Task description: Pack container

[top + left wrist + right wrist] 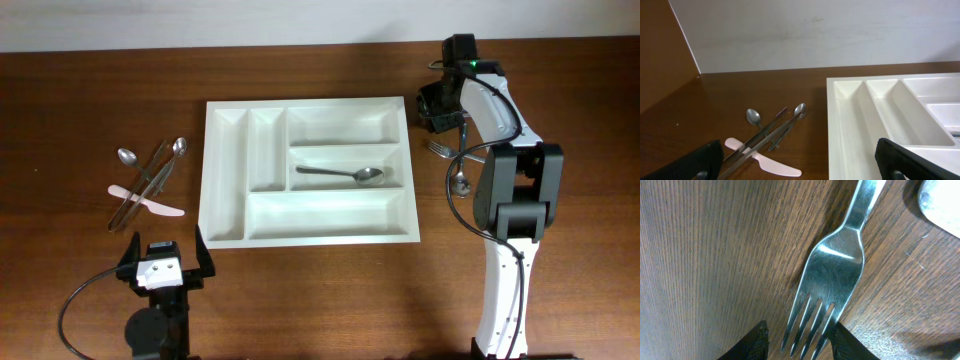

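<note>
- Container: large white rectangular plastic cutlery tray (312, 240), in the middle of the brown wooden table (90, 100), between the two arms. It has two narrow compartments on its left, two medium ones at upper right and one long one along the near edge.
- Steel teaspoon (345, 174): lies alone in the nearer medium compartment, bowl to the right. The other compartments show only white plastic.
- Loose cutlery heap (150, 180): left of the tray and apart from it. Two small steel spoons (753, 116), long steel pieces (760, 137) crossed over one another, and a pale pink plastic knife (765, 157) at the bottom.
- Steel dinner fork (832, 265): flat on the table right of the tray.
- Steel spoon (460, 184): just beside the fork, partly under the right arm.
- Left gripper (166, 245): near the table's front edge, below the heap, jaws spread wide and holding nothing.
- Right gripper (800, 340): low over the fork, jaws partly spread to either side of the tines. A gap shows on one side, so there is no pinch.
</note>
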`<state>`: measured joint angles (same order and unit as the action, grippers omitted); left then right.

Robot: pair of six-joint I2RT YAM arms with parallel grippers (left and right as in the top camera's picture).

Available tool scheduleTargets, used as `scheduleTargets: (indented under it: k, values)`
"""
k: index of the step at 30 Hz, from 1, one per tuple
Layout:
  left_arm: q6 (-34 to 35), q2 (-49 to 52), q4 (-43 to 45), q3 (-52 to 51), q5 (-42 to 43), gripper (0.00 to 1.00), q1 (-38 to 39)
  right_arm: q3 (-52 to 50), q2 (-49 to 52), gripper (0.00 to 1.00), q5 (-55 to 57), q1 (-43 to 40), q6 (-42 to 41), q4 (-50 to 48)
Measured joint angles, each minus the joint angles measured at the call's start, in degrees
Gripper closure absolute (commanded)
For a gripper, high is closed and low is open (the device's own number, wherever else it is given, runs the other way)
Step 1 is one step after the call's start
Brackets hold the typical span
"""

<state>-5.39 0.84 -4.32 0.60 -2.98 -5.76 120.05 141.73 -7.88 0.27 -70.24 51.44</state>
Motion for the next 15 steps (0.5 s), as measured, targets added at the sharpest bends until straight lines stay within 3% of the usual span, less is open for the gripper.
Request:
scheduleTargets:
  k: [15]
  values:
    - [0.0,0.0,0.0,0.0,0.0,0.01,0.0,-0.1,0.1,0.76,-0.2,0.0,0.1,0.0]
